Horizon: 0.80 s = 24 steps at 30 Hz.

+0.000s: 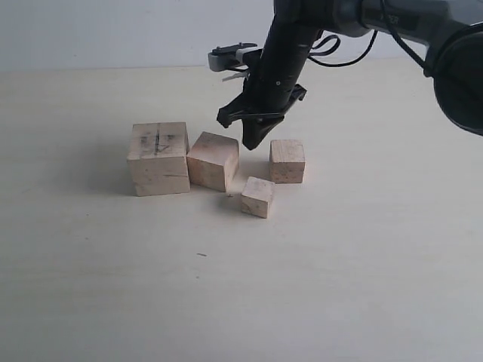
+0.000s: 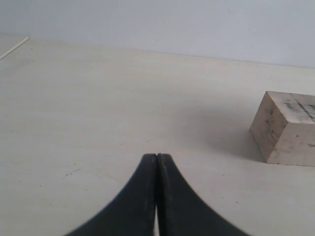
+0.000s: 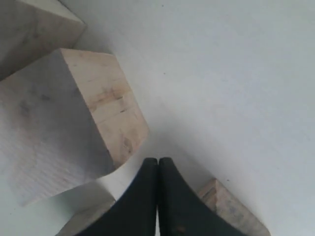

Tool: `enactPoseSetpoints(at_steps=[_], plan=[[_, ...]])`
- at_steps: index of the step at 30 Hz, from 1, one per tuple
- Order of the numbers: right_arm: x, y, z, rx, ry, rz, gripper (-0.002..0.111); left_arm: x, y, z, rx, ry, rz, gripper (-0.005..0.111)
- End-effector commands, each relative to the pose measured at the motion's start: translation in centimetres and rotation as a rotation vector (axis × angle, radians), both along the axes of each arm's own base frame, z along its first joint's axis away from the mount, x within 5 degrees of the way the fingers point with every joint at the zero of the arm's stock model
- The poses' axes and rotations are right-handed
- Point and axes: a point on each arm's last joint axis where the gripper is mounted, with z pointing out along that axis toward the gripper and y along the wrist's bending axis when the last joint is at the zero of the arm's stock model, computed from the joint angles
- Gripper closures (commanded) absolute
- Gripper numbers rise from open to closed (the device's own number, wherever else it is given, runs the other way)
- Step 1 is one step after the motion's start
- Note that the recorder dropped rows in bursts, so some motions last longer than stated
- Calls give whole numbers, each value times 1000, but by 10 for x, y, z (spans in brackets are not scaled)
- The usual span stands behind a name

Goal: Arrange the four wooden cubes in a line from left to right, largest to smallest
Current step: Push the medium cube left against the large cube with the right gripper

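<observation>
Four pale wooden cubes sit mid-table. The largest cube [image 1: 158,158], with pencil scribbles on top, is at the left and also shows in the left wrist view [image 2: 288,129]. Beside it is the second cube [image 1: 213,161], turned at an angle. The third cube [image 1: 287,161] lies further right, and the smallest cube [image 1: 258,197] sits in front of the gap between them. My right gripper [image 1: 253,143] hangs shut and empty just behind that gap, close to the second cube [image 3: 64,118]. The left gripper [image 2: 157,156] is shut and empty, well above bare table.
In the right wrist view a smaller cube [image 3: 231,206] is partly hidden under the fingers. A corner of the largest cube [image 3: 29,29] shows beyond the second cube. The pale tabletop [image 1: 339,286] stretches wide around the cubes. The left arm is out of the exterior view.
</observation>
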Motion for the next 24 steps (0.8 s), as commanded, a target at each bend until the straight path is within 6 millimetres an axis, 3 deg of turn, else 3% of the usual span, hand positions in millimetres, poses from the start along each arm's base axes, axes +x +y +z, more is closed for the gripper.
enactPoseSetpoints(at_steps=[1,24], plan=[[0,3,-10,21,35,-18,108,0,0,0,2,-14,-4,107],[1,9,-37,77,55,58,108,0,0,0,2,-14,-4,107]])
